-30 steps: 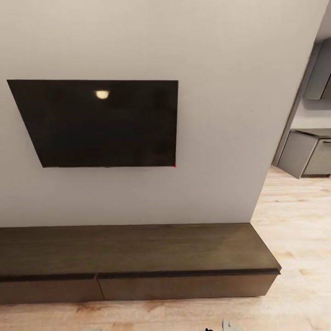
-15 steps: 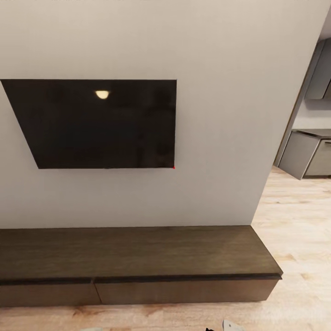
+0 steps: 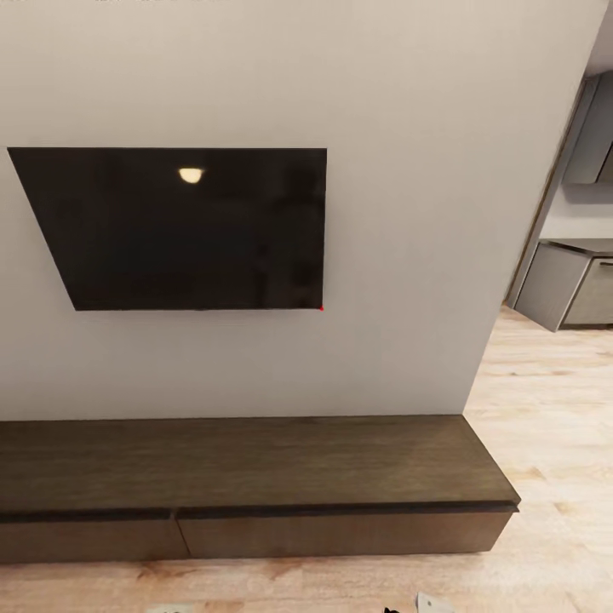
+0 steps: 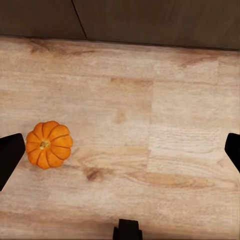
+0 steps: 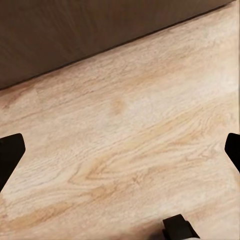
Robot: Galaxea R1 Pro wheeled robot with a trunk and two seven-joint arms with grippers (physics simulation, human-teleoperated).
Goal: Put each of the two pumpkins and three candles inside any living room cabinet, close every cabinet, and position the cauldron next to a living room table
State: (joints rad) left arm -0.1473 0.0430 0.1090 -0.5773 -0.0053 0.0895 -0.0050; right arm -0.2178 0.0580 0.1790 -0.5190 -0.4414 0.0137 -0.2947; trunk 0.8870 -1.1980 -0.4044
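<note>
I face the closed cabinet (image 3: pixel 255 477). One pumpkin (image 4: pixel 49 144) lies on the wooden floor (image 4: pixel 150 125) beside my left gripper (image 4: pixel 120 150); both grippers are spread wide, empty. Next I should probably open a drawer.

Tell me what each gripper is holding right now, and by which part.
Nothing is held. The left gripper is open above the wooden floor, with the small orange ribbed pumpkin lying loose beside one fingertip. The right gripper is open and empty.
</note>
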